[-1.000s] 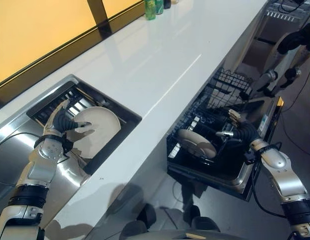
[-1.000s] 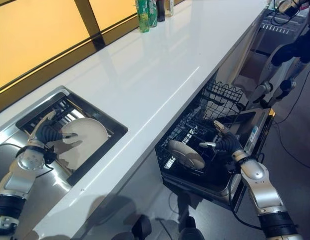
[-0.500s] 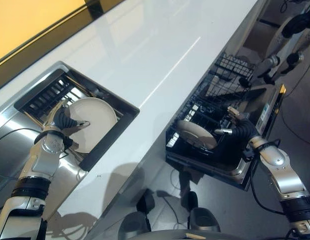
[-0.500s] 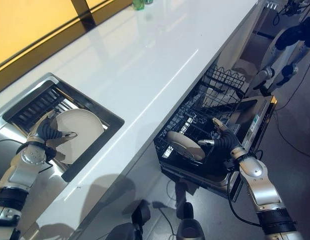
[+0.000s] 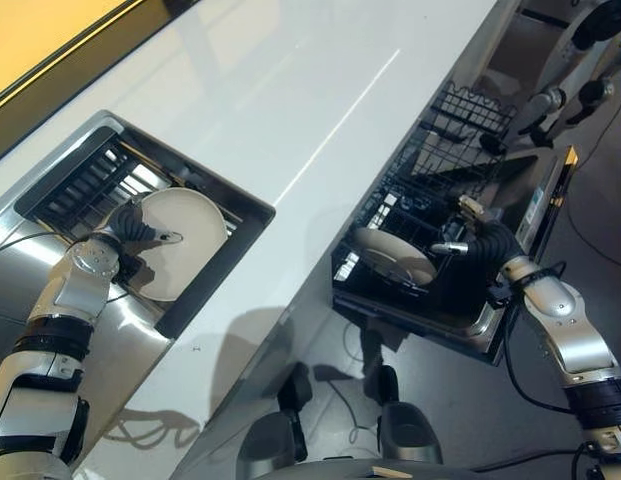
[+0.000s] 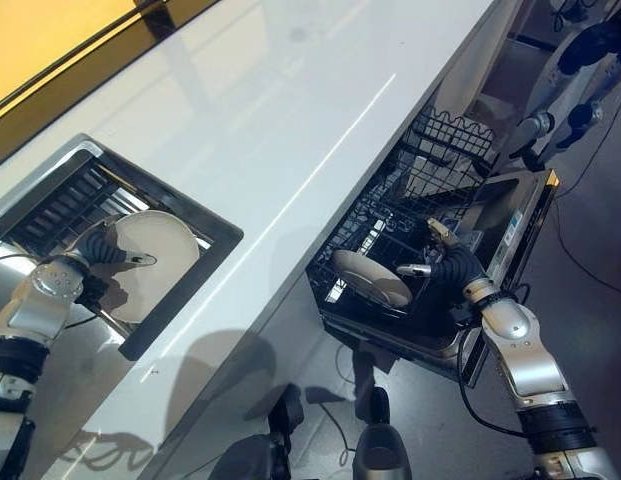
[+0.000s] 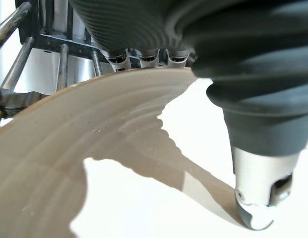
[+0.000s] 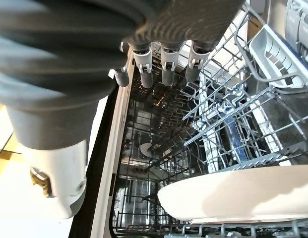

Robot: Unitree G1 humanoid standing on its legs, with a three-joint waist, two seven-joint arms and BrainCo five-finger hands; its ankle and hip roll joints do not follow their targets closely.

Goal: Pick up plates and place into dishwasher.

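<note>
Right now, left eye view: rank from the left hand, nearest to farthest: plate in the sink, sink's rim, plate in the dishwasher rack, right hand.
1. Plate in the sink: the left hand is open at its edge.
2. Sink's rim: just past that plate, towards the counter.
3. Plate in the dishwasher rack: across the counter, in the lower rack.
4. Right hand: beyond that plate, open, by the rack's far side.

My left hand (image 5: 140, 232) is still open at the cream plate (image 5: 182, 242) in the sink rack: a second ago my fingers were spread, and now they are still spread, with my thumb (image 7: 258, 198) over the front. The plate has tipped up a little, more on edge against my palm. My head has turned, so the whole scene has slid in view.
</note>
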